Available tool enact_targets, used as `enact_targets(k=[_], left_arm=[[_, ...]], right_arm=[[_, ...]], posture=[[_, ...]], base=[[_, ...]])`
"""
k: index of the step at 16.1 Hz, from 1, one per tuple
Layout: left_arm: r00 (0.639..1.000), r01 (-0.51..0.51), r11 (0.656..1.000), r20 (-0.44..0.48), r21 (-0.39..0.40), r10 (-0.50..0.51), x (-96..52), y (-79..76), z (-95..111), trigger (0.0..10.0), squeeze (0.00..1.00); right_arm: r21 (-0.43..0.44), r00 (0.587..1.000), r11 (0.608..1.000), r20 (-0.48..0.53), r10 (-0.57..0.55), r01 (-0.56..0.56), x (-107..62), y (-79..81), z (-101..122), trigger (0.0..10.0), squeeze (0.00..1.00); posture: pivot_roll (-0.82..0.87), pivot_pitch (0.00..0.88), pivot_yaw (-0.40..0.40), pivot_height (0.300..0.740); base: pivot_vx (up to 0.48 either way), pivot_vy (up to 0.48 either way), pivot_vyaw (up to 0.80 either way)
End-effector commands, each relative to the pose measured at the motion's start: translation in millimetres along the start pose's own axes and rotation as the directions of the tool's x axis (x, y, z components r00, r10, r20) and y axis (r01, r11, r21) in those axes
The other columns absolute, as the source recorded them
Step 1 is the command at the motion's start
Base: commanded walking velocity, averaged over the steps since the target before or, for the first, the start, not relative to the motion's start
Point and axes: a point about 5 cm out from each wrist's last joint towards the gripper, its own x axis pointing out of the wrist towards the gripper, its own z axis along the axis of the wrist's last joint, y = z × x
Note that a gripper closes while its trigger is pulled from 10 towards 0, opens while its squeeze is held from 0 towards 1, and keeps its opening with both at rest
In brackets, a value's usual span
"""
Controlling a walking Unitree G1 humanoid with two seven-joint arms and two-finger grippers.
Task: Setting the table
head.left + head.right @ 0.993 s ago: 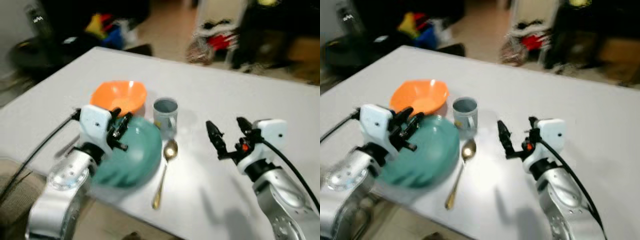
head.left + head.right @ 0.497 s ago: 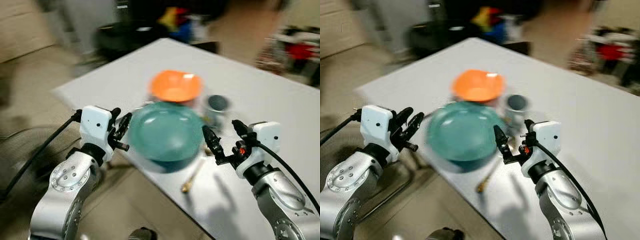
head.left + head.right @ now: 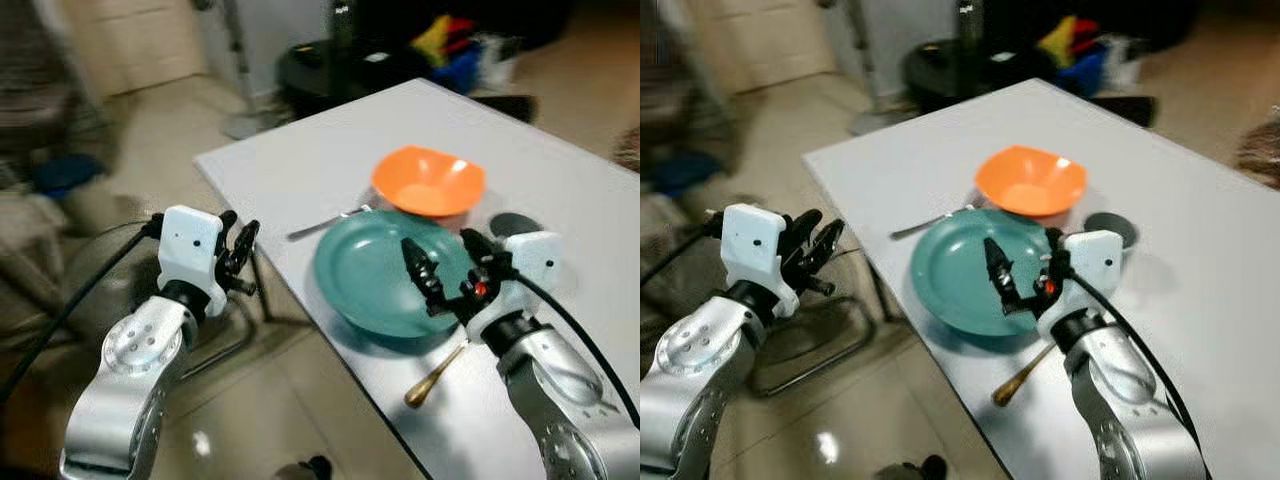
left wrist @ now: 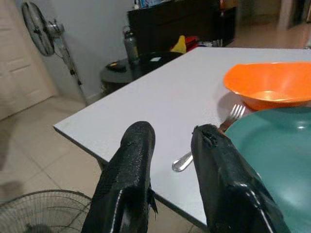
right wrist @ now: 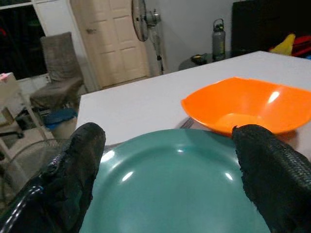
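The view has swung left; right gripper (image 3: 448, 272) now hovers spread over the glossy teal plate (image 3: 375, 285). Left gripper (image 3: 238, 248), narrowly parted, hangs beyond the table edge (image 3: 262, 250).

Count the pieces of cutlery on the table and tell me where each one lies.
2. A silver fork lies on the robot's left of the teal plate, near the orange bowl. A gold spoon lies by the table edge, its bowl hidden behind the right arm.

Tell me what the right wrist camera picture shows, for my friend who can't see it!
Two black fingers of the open right gripper hover wide apart over a teal plate on a white table. An orange bowl sits just behind the plate, with a door, a fan and a chair in the room beyond.
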Motion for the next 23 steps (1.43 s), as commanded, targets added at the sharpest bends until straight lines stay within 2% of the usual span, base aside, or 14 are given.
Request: enact_targets(k=[1,9,19,23], left_arm=[[1.0,-0.009,1.0,0.004,0.013,0.009,0.9,1.9,1.7,10.0,0.0],[1.0,-0.005,1.0,0.0,0.02,0.005,1.3,3.4,0.6,10.0,0.0],[1.0,-0.024,1.0,0.003,0.012,0.024,0.1,2.8,0.2,10.0,0.0],[1.0,-0.023,1.0,0.003,0.011,0.023,0.6,2.5,0.4,10.0,0.0]], right_arm=[[0.015,1.0,1.0,0.01,-0.009,0.009,1.0,-0.9,1.2,10.0,1.0],[-0.038,0.999,0.999,-0.011,-0.03,0.03,3.3,-2.5,0.4,10.0,1.0],[-0.011,1.0,1.0,-0.021,0.02,-0.021,5.4,-2.1,-0.4,10.0,1.0],[-0.016,0.997,0.997,-0.026,0.075,-0.075,6.3,0.9,0.2,10.0,1.0]], posture=[[0.08,0.0,0.063,0.74],[0.08,0.0,0.057,0.74],[0.09,0.0,0.037,0.74],[0.1,0.0,0.032,0.74]], base=[[0.0,0.33,0.0],[0.0,0.329,0.0],[0.0,0.33,0.0],[0.0,0.33,0.2]])
